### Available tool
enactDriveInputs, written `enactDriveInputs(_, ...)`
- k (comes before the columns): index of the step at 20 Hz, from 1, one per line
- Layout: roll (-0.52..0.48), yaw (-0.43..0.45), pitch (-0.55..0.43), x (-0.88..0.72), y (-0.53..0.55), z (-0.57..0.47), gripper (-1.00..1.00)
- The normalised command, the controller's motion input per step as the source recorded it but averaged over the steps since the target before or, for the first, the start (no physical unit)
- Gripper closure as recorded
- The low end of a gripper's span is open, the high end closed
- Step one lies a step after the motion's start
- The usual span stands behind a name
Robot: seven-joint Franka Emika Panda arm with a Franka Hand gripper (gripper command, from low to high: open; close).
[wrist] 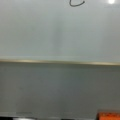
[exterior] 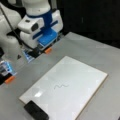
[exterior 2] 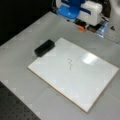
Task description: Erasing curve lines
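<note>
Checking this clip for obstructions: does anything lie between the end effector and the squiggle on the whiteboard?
Nothing visible does. Bare whiteboard separates the end effector from the squiggle; the black eraser sits at the board's far corner.

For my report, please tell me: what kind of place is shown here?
Probably a robotics lab bench: a grey table holds a white board with the curve lines and a black eraser block, the robot arm's gripper hangs above, beside a perforated mounting plate.

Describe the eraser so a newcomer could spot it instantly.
Find the white board lying flat on the grey table. The eraser sits on the board's corner at a front view's bottom left. It is a black rectangular block, far bulkier than the thin curve lines mid-board.
</note>
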Motion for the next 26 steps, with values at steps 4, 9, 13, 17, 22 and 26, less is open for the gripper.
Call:
enactDriveInputs(4,-0.068,0.149,0.106,0.26,-0.46,0.03,-1.00)
enactDriveInputs(9,-0.071,0.173,0.122,0.27,-0.42,0.06,-1.00)
enactDriveInputs(13,-0.085,0.183,0.137,0.27,-0.49,0.07,-1.00)
enactDriveInputs(17,-0.082,0.186,0.139,0.26,-0.58,0.04,-1.00)
enactDriveInputs(22,-0.045,0.207,0.155,0.25,-0.57,0.05,-1.00)
enactDriveInputs(26,-0.013,0.231,0.155,0.27,-0.48,0.07,-1.00)
